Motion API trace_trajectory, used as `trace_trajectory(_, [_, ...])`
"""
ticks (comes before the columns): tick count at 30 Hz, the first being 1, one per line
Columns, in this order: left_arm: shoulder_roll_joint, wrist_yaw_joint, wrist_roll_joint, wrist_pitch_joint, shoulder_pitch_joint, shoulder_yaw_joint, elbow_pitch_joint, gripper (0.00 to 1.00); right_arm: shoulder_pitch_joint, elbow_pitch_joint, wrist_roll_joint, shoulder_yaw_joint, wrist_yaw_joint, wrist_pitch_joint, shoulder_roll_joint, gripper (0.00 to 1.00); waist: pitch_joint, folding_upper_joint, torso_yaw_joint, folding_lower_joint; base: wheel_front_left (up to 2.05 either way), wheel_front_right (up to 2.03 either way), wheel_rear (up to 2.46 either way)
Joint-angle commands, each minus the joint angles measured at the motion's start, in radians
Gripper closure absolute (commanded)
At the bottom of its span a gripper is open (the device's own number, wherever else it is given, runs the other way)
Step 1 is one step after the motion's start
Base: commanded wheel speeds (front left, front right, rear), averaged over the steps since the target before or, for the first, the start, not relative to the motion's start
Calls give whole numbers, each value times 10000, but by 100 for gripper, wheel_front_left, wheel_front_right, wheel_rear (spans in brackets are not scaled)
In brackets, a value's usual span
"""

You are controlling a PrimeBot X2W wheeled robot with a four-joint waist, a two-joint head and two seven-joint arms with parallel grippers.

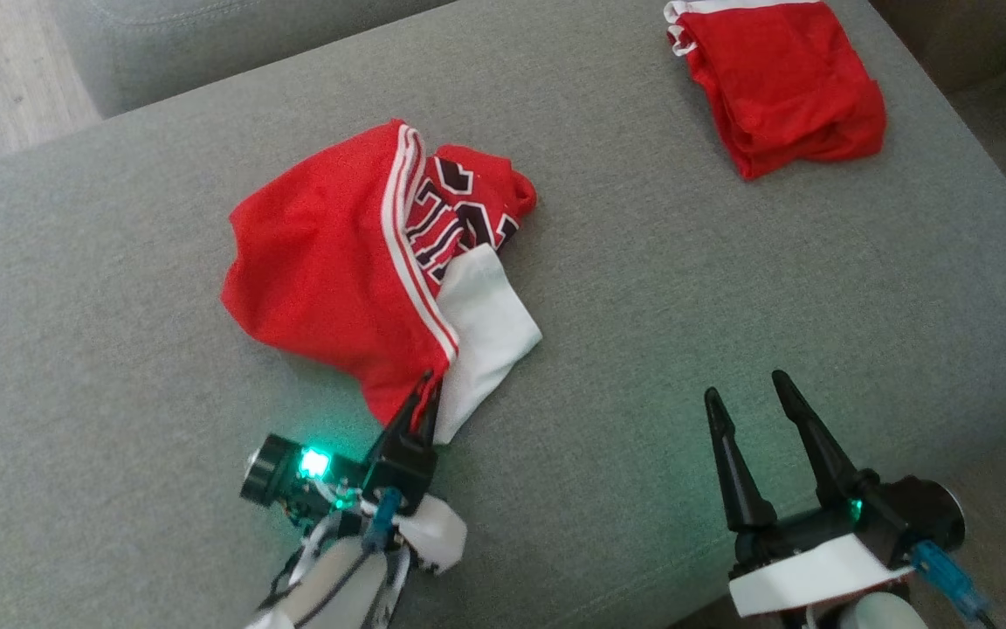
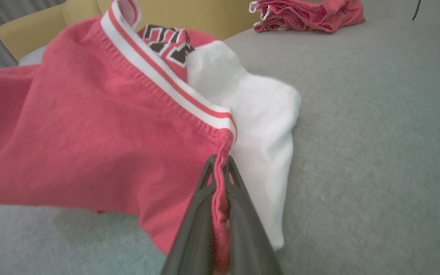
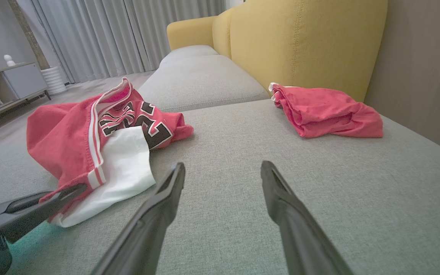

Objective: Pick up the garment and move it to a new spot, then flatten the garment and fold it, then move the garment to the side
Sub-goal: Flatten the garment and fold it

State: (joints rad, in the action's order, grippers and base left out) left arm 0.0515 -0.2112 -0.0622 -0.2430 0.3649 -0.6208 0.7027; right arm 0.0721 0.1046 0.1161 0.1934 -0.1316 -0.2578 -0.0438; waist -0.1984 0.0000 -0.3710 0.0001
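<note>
The garment (image 1: pixel 320 262), red with white-and-red striped trim, lies crumpled on the grey sofa cushion (image 1: pixel 730 288), straight ahead of the left jaws. They are closed on its nearest red corner, and a ridge of fabric runs down between them. The striped trim ends just beyond their tips. Black block lettering (image 1: pixel 459 210) outlined in white shows on a fold past the trim. It is too creased and half-covered to read. White fabric (image 1: pixel 485 323) lies just beside the left jaws, toward the right jaws; whether it belongs to the garment cannot be told. The right jaws stand open above bare cushion, holding nothing. A folded red garment (image 1: pixel 782 83) rests well beyond them, its far edge cut off in the head view.
</note>
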Motion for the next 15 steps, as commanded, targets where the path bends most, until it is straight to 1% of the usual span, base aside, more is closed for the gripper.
trace_trajectory(1, [-8, -9, -100, -119, 484, 347, -376, 100, -263, -278, 18, 240, 9, -40, -64, 0, 30, 0, -26, -1, 0, 0, 0])
trace_trajectory(4, [-10, 199, -343, -174, 758, 296, -1142, 100, -264, -274, 76, 208, 9, -40, -64, 0, 94, 0, -56, -1, 0, 0, 0])
trace_trajectory(8, [-11, 614, -644, -183, 1474, 80, -2849, 100, -249, -295, 163, 224, 9, -40, -64, 0, 182, 0, -74, -1, 0, 0, 0])
trace_trajectory(12, [-11, 1188, -1265, -185, 2816, 152, -3968, 100, -272, -290, 278, 325, 9, -40, -64, 0, 294, 0, -220, -1, 0, 0, 0])
trace_trajectory(15, [-11, 1616, -1729, -185, 4184, 365, -4210, 100, -266, -327, 431, 335, 9, -40, -64, 0, 377, 0, -314, -1, 0, 0, 0])
